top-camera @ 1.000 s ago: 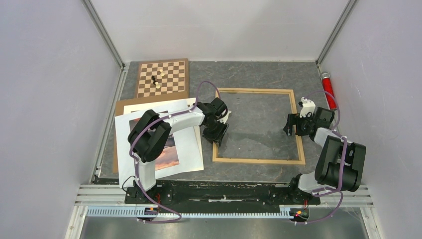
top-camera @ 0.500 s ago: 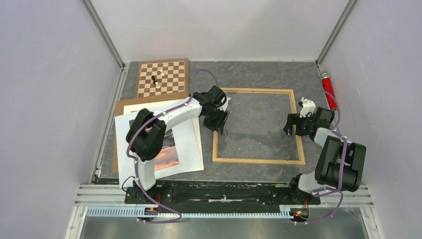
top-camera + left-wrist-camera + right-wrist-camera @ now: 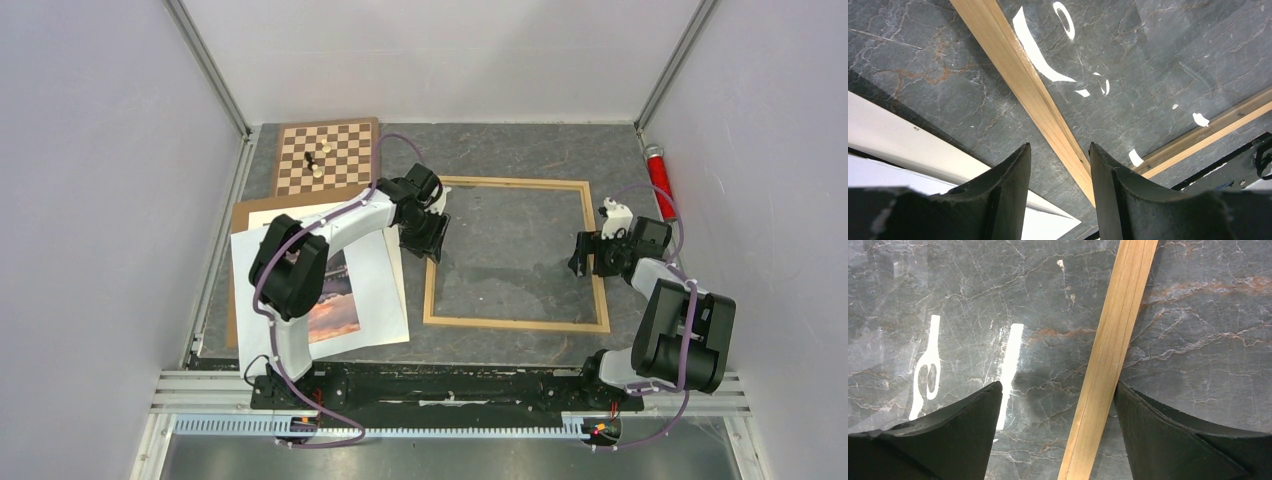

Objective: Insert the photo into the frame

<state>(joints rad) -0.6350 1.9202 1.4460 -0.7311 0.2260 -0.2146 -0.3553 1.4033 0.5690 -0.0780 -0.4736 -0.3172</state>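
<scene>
Top view: frame (image 3: 515, 323) lay flat on the dark table (image 3: 500, 150), from centre out toward 3 o'clock, nothing inside it but a shiny pane (image 3: 948, 315) catching white reflections.

Photo (image 3: 338, 315) sat outside the frame, at 8 o'clock, face up on a white sheet (image 3: 375, 290) that overlapped a brown board (image 3: 241, 214). The left arm crossed over it and hid its upper part. The sheet's 3 o'clock edge came just beside the frame's 9 o'clock side.

Left gripper (image 3: 432, 245) was down at the frame's 9 o'clock side, about midway along it. Wrist view: fingers (image 3: 1008, 190) about half spread, one on each side of the wooden strip. Bare table showed between the strip and the outer finger. The inner finger stood right at the strip's edge, contact uncertain. Nothing was pinched.

Right gripper (image 3: 577, 262) was low over the frame's 3 o'clock side, about midway along it. Wrist view: fingers (image 3: 948, 440) spread wide and straddling the strip. The strip ran close along the outer finger and looked to touch its tip; a broad gap lay between it and the inner finger. Nothing was held.

Chessboard (image 3: 340, 150) with a few pieces (image 3: 315, 160) lay at 11 o'clock, its near edge over the board. A red cylinder (image 3: 657, 180) lay at 2 o'clock by the wall.
</scene>
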